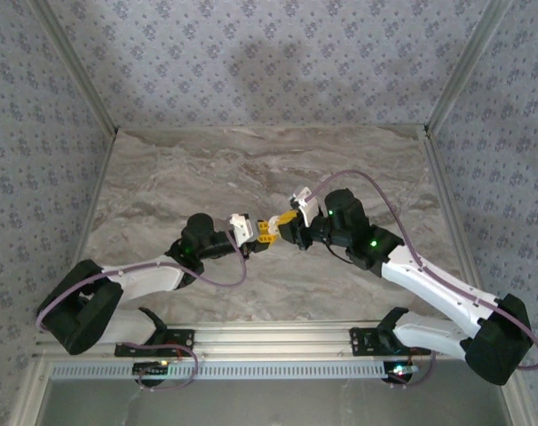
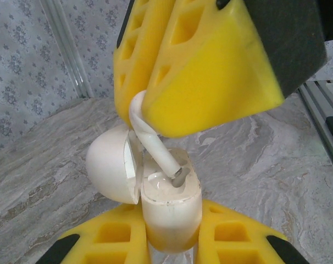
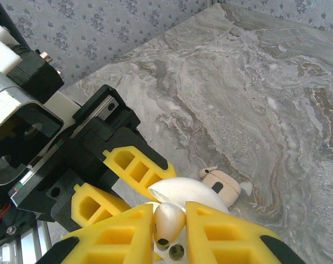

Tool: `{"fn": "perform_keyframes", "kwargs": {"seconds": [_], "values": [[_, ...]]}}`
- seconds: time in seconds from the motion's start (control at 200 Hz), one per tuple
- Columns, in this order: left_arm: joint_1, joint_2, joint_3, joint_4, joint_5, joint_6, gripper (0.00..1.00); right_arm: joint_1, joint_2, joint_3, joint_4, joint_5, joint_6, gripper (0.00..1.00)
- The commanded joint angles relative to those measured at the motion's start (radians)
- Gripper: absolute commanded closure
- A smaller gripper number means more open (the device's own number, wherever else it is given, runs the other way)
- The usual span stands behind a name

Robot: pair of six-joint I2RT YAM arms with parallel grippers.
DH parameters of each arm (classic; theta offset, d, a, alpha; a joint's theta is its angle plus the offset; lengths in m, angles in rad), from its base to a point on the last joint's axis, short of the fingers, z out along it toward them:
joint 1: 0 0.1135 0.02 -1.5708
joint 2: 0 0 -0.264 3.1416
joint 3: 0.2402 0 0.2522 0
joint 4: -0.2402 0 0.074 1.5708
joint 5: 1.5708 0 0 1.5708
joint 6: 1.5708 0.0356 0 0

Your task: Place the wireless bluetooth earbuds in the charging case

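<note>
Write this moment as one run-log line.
left tool: shut on open cream rounded plastic charging case | right tool: shut on white plastic earbud, stem tip in case

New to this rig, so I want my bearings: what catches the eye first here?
The left arm and right arm meet tip to tip over the marble table. The left jaws clamp a white case, lid swung open, while the right jaws, shut on an earbud, angle its stem into the case's well. A small tan item lies on the table.
</note>
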Motion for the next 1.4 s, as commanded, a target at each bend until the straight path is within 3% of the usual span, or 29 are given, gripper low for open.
{"fn": "perform_keyframes", "kwargs": {"seconds": [0.0,1.394], "values": [[-0.009,-0.033,0.010,0.021,0.000,0.021,0.88,0.010,-0.010,0.041,-0.045,0.034,-0.037,0.80],[-0.011,-0.042,0.004,0.106,-0.043,-0.047,0.89,0.038,-0.007,0.019,-0.098,0.089,-0.062,0.81]]}}
